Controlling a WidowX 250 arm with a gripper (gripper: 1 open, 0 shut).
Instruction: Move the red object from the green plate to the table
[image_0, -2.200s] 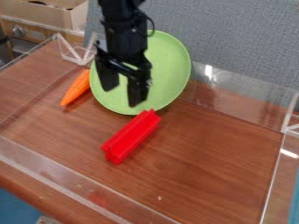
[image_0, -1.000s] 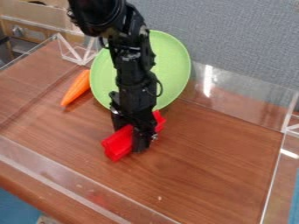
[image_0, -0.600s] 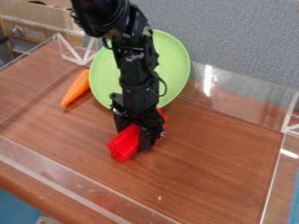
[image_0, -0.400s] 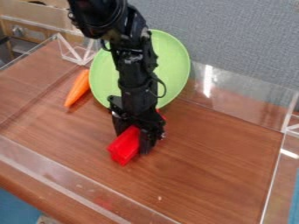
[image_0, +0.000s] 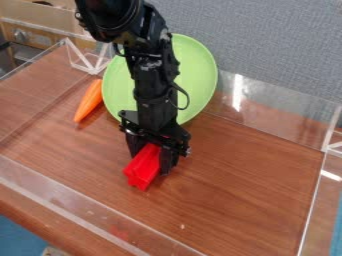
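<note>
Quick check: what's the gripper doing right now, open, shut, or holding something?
Gripper: pointing down, jaws closed around the upper end of the bright red rectangular plastic bar, which lies on the wood-grain table, off the lime-green plate.

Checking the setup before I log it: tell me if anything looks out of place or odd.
Nothing looks spilled or damaged. The red object lies on the table, not on the green plate, with the gripper down on it. An orange carrot lies beside the plate.

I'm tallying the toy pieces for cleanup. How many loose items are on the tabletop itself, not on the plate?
2: the red object under the gripper, and an orange carrot left of the green plate. The arm may hide others.
</note>
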